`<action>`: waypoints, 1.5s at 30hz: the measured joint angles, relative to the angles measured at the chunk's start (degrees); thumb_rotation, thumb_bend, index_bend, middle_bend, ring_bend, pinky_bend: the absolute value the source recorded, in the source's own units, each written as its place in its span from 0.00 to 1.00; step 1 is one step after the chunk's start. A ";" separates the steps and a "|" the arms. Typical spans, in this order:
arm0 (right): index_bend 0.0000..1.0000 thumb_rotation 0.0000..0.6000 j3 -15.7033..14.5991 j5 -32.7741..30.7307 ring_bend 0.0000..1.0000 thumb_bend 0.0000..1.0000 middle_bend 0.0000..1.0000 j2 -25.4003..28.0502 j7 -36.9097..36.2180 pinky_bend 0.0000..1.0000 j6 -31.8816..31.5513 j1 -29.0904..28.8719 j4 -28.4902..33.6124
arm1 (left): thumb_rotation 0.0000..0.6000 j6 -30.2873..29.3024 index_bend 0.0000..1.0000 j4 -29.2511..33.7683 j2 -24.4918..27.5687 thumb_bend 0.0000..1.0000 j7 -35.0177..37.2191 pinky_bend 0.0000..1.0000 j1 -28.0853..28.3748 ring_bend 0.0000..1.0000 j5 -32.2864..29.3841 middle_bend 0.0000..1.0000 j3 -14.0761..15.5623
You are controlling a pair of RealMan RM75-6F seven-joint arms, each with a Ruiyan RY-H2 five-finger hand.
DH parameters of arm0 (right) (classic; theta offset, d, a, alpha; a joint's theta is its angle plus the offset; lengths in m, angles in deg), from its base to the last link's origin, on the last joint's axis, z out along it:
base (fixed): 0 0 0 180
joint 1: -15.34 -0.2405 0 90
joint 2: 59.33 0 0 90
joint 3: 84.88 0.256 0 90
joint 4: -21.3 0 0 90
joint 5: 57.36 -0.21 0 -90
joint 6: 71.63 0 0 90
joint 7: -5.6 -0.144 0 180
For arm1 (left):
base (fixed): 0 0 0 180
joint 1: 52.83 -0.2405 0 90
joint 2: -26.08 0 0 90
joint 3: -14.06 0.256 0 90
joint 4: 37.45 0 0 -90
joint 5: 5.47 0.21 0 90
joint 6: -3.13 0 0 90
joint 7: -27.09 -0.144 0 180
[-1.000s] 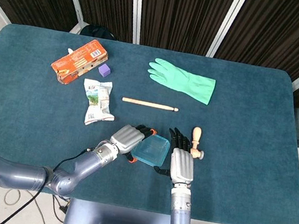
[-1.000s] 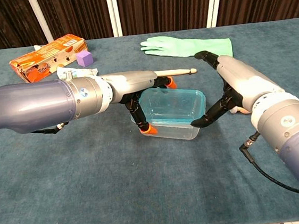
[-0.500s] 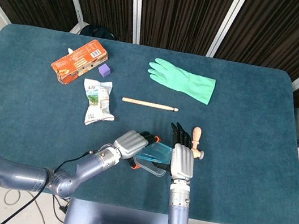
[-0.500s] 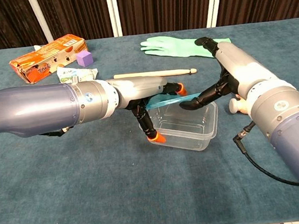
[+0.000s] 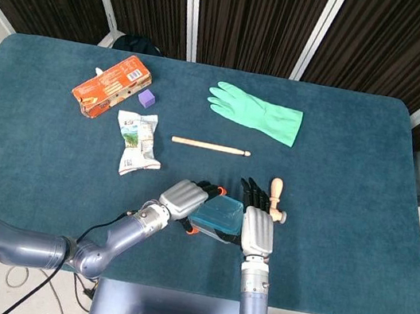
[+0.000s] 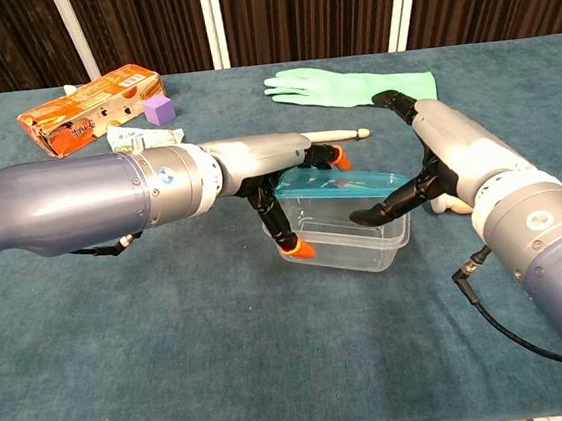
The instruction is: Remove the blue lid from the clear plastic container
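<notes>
- The clear plastic container (image 6: 349,238) sits on the worktop (image 6: 178,382) near its front edge, between the two hands.
- The blue lid (image 6: 343,181) is no longer seated: in the chest view it hangs tilted above the container's rim, its whole near edge raised and its right end also well above the rim.
- The left hand (image 6: 278,186) reaches over the container's left end; its upper fingers touch the lid's left end while an orange-tipped finger runs down the outside of the left wall, apparently to brace the box as the lid comes up. Whether it truly pinches the lid I cannot tell.
- The right hand (image 6: 414,181) is spread wide open, its thumb reaching in below the lid's near edge, not grasping the lid.
- Judgement: the seal looks broken, so what remains is lifting the lid clear and setting it aside.
- A risk: the light container could be dragged or tipped if the left-hand brace slips.
- Behind lie a wooden stick (image 5: 210,146), a green rubber glove (image 5: 257,114), a small wooden stamp (image 5: 276,199), a snack packet (image 5: 136,143), an orange carton (image 5: 111,86) and a purple cube (image 5: 147,98), all but the stamp well apart from the work.
</notes>
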 measured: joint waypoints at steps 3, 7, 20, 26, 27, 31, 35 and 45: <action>0.15 1.00 -0.13 0.15 0.02 0.12 0.18 -0.07 -0.04 0.00 0.22 -0.12 -0.20 | 1.00 -0.05 0.16 0.03 -0.04 0.22 0.49 0.31 -0.18 0.17 0.56 0.22 -0.15; 0.26 1.00 -0.08 0.28 0.07 0.14 0.25 -0.20 -0.11 0.00 0.48 -0.33 -0.65 | 1.00 0.15 0.16 0.12 -0.02 0.22 1.04 0.32 -0.37 0.17 1.04 0.22 -0.15; 0.55 1.00 0.34 1.01 0.10 0.45 0.32 -0.32 -1.05 0.00 0.80 -0.70 -1.16 | 1.00 0.84 0.16 -0.24 0.26 0.22 1.56 0.32 -0.68 0.17 1.41 0.22 0.28; 0.61 1.00 0.29 0.90 0.10 0.57 0.32 -0.12 -0.65 0.00 1.14 -0.87 -1.09 | 1.00 0.81 0.16 -0.05 0.43 0.22 1.74 0.30 -0.76 0.15 1.55 0.21 0.17; 0.62 1.00 0.24 0.82 0.10 0.58 0.32 -0.08 -0.59 0.00 1.20 -0.87 -1.03 | 1.00 0.75 0.15 0.01 0.47 0.22 1.78 0.29 -0.79 0.14 1.59 0.21 0.13; 0.64 1.00 0.13 0.62 0.10 0.61 0.32 0.06 -0.63 0.00 1.27 -0.77 -0.97 | 1.00 0.49 0.11 0.22 0.76 0.22 1.89 0.22 -0.91 0.06 1.78 0.16 -0.01; 0.68 1.00 0.08 0.62 0.10 0.61 0.32 0.22 -0.68 0.00 1.21 -0.67 -1.08 | 1.00 0.24 0.03 0.58 1.28 0.21 2.17 0.16 -1.22 0.00 2.00 0.10 -0.09; 0.71 1.00 0.17 1.18 0.10 0.61 0.32 0.42 -0.82 0.00 1.09 -0.80 -1.61 | 1.00 -0.85 0.01 1.98 2.65 0.21 3.61 0.16 -2.46 0.00 3.73 0.07 -0.29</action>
